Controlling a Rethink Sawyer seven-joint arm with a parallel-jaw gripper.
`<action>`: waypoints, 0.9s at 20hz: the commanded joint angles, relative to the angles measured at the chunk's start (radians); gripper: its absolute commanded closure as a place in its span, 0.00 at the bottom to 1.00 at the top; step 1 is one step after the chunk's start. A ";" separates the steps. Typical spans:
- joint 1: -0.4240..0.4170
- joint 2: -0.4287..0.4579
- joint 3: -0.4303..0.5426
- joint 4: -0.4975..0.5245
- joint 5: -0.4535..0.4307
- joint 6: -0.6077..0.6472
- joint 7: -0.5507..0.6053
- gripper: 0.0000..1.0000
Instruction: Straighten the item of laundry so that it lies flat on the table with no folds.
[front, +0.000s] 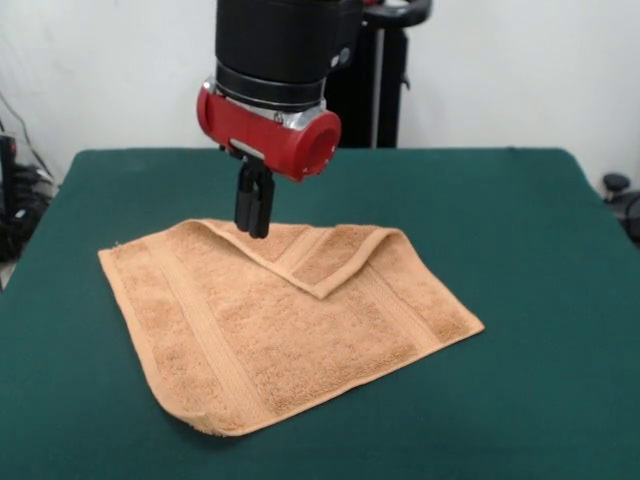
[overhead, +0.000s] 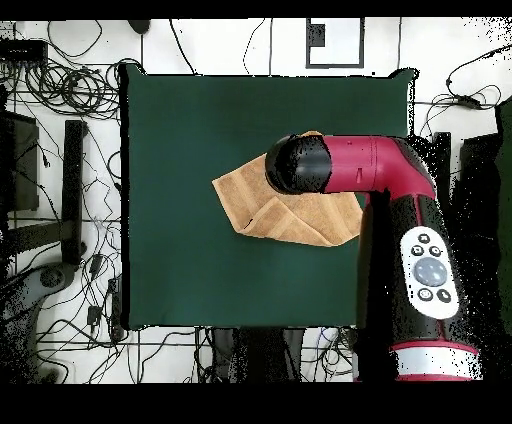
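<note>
The jaws (front: 254, 226) point straight down, and the two black fingers (front: 262, 208) are pressed close together with almost no gap. Their tips hang well above the far edge of the towel (front: 270, 335), where the cloth is folded over. They do not pinch the edge or touch it.

Above the jaws is a short red part of the arm (front: 268, 125), and above that a thick black part. From above, the red and black arm (overhead: 345, 165) covers the jaws, so they do not show there.

The towel is tan-orange and fuzzy. It lies near the middle of the tabletop (front: 530, 260). Most of it is flat, but the far corner is flipped back onto the towel. That flap makes a pointed shape whose tip aims at the near side. Stripes run along the left side and the right side of the towel. The near corner curls up a little. From above, the towel (overhead: 248, 200) sticks out to the left of the arm, and its fold line shows near the lower edge.

The tabletop is dark green and much bigger than the towel. Around it, on the floor, lie many black cables (overhead: 60, 90).
</note>
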 joint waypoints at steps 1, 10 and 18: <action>0.016 0.070 0.132 -0.015 -0.016 0.148 -0.303 1.00; 0.141 -0.022 0.040 0.072 -0.001 0.121 -0.041 1.00; 0.231 -0.039 -0.047 0.043 0.038 0.300 0.050 1.00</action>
